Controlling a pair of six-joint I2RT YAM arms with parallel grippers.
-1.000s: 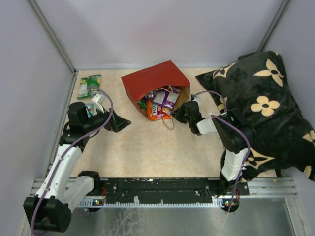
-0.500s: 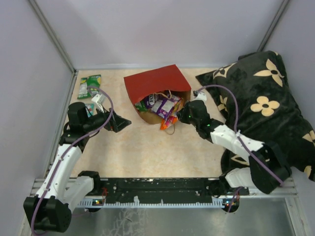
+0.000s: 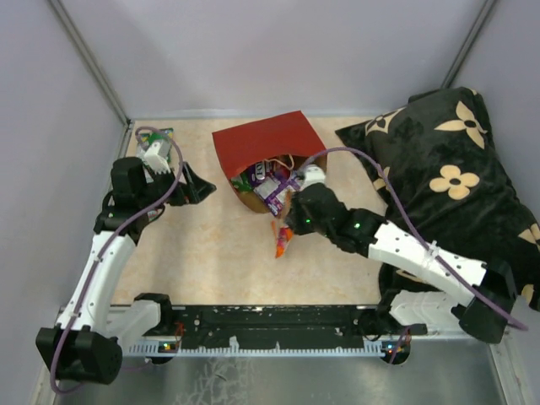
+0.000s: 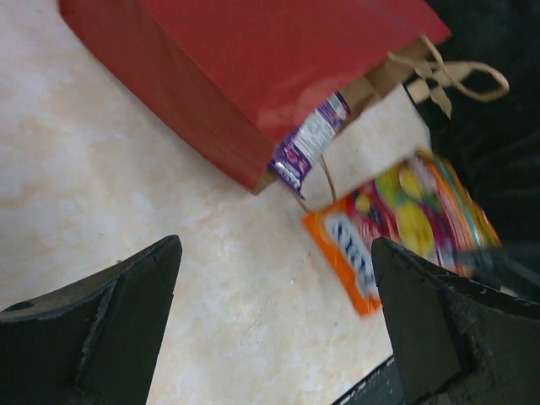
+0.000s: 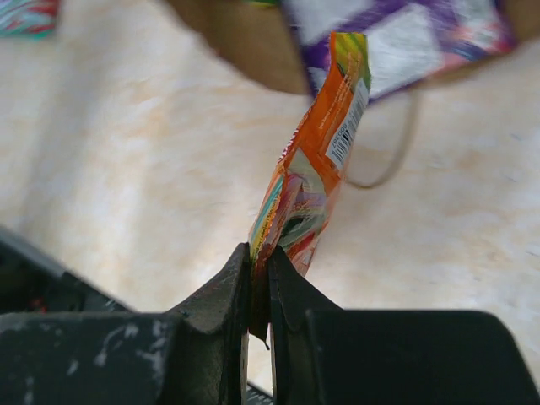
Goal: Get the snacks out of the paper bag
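in right tool (image 5: 259,263), orange packet (image 5: 316,169) lengthwise

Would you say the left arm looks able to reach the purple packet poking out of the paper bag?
Probably yes: the open left gripper faces the purple packet with only table between, though the right gripper, holding the orange packet, sits close by.

The bag (image 3: 266,143) lies on its side mid-table, packets (image 3: 272,184) in its mouth. A packet in the right gripper is just before it, the pillow (image 3: 447,177) right.
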